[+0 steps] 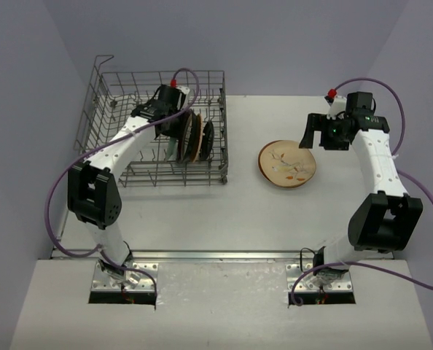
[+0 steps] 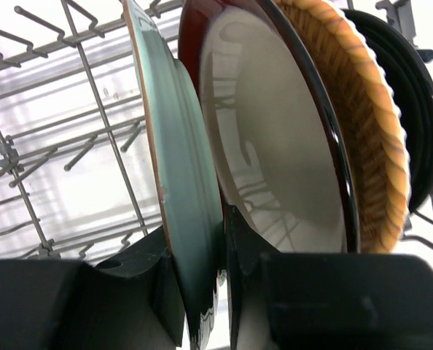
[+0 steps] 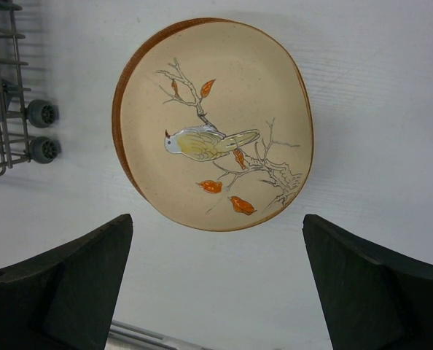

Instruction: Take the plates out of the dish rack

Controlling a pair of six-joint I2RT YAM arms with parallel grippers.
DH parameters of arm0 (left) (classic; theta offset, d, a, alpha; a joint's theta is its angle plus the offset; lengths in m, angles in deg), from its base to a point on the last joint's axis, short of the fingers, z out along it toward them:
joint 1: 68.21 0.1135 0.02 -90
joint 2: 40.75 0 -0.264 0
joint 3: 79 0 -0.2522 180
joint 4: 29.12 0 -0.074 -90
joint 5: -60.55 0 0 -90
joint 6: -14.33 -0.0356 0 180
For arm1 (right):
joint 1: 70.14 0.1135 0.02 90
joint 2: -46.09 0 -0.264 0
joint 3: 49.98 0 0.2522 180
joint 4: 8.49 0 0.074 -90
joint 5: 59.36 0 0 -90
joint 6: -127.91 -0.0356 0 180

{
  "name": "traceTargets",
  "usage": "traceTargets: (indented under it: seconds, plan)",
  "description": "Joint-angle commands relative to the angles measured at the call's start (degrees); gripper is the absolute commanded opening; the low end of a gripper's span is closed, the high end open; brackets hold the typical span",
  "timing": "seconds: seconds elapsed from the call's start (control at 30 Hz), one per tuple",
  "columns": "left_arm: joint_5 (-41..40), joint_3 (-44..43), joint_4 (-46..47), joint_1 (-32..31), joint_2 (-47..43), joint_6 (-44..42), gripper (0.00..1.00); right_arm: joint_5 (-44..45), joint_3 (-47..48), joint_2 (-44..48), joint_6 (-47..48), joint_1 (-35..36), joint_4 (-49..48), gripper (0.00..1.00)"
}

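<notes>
The grey wire dish rack (image 1: 114,87) stands at the back left with several plates upright in it. In the left wrist view they are a pale green plate (image 2: 180,182), a red-rimmed cream plate (image 2: 275,146), an orange-brown plate (image 2: 369,131) and a black plate (image 2: 420,109). My left gripper (image 1: 167,125) reaches into the rack and is shut on the pale green plate's rim (image 2: 202,284), one finger on each face. A stack of cream plates with a bird drawing (image 1: 287,163) lies flat on the table, also in the right wrist view (image 3: 213,124). My right gripper (image 1: 317,133) hovers open and empty just right of it.
The rack's raised wire loop (image 1: 103,61) is at its back left corner. Its small wheels (image 3: 41,113) show at the left edge of the right wrist view. Purple cables loop off both arms. Grey walls close in the table on three sides.
</notes>
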Motion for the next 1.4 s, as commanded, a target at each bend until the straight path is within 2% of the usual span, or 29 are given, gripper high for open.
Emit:
traceTargets:
  seconds: [0.0,0.37,0.6,0.67,0.73,0.83,0.87,0.97,1.07,1.13,1.23,1.37]
  plan:
    - [2.58,-7.40,-0.15,1.08,-7.93,-5.32,0.00,-4.78,4.32,2.35,-1.82,0.23,0.88,0.99]
    - [3.80,-22.02,-6.77,1.06,-12.40,-8.91,0.00,-13.12,8.56,1.94,-5.19,0.23,2.70,0.99]
    - [1.38,-18.85,-2.37,-2.43,-17.38,-20.61,0.00,-19.14,10.34,1.95,-7.46,0.23,2.70,0.99]
    - [-0.83,-13.70,1.27,-6.40,-20.75,-30.29,0.00,-22.72,10.73,1.81,-8.70,0.23,2.35,0.99]
    - [-2.60,-8.58,5.48,-10.19,-24.52,-36.25,0.00,-25.51,10.74,1.66,-10.03,0.23,1.73,0.99]
    - [-9.54,3.01,11.99,-16.80,-29.34,-46.99,0.00,-33.00,10.47,1.13,-13.55,0.23,0.40,0.99]
    - [-11.37,5.44,13.56,-18.73,-30.23,-50.11,0.00,-33.08,10.38,0.87,-14.51,0.23,-0.12,0.99]
    - [-16.33,14.73,19.58,-27.59,-34.85,-63.59,0.00,-41.84,7.64,0.94,-19.57,0.33,-4.56,0.99]
    - [-19.61,25.06,26.86,-33.84,-39.22,-76.38,0.00,-48.57,0.29,2.56,-27.63,0.98,-13.74,0.99]
    - [-19.83,30.81,31.84,-36.73,-41.71,-84.75,0.00,-49.08,-2.55,3.45,-29.62,2.53,-15.91,0.99]
    - [-18.49,35.92,36.31,-40.26,-43.78,-93.53,0.00,-47.81,-3.14,3.34,-27.77,5.58,-14.10,0.99]
    - [-18.09,37.62,41.16,-43.93,-43.34,-98.10,0.00,-47.37,-4.71,2.45,-26.64,8.33,-13.84,0.99]
